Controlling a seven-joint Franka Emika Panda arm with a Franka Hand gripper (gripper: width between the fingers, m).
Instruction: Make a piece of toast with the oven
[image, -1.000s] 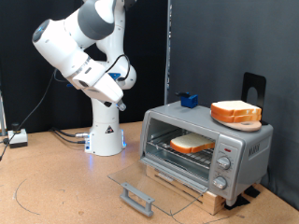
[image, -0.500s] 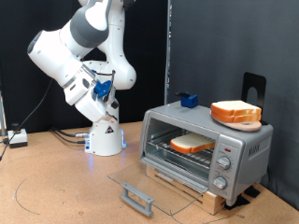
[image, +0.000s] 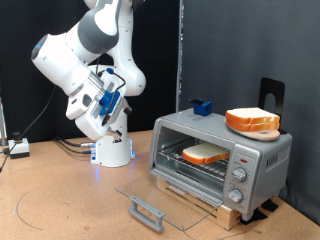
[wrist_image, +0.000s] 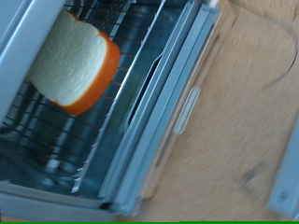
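The piece of toast lies flat on the wire rack inside the oven. The oven's glass door hangs fully open, with its grey bar handle low at the front. The wrist view shows the toast on the rack and the open door's edge. My gripper is up in the air, well off to the exterior view's left of the oven, and holds nothing that shows. Its fingers do not show in the wrist view.
A pile of similar bread slices sits on the oven's roof, with a small blue object to the exterior view's left of it. Round knobs line the oven's front on its right side. The oven stands on a wooden board. Cables lie at the left.
The hand has turned and has come lower. The toast and the open door have not moved.
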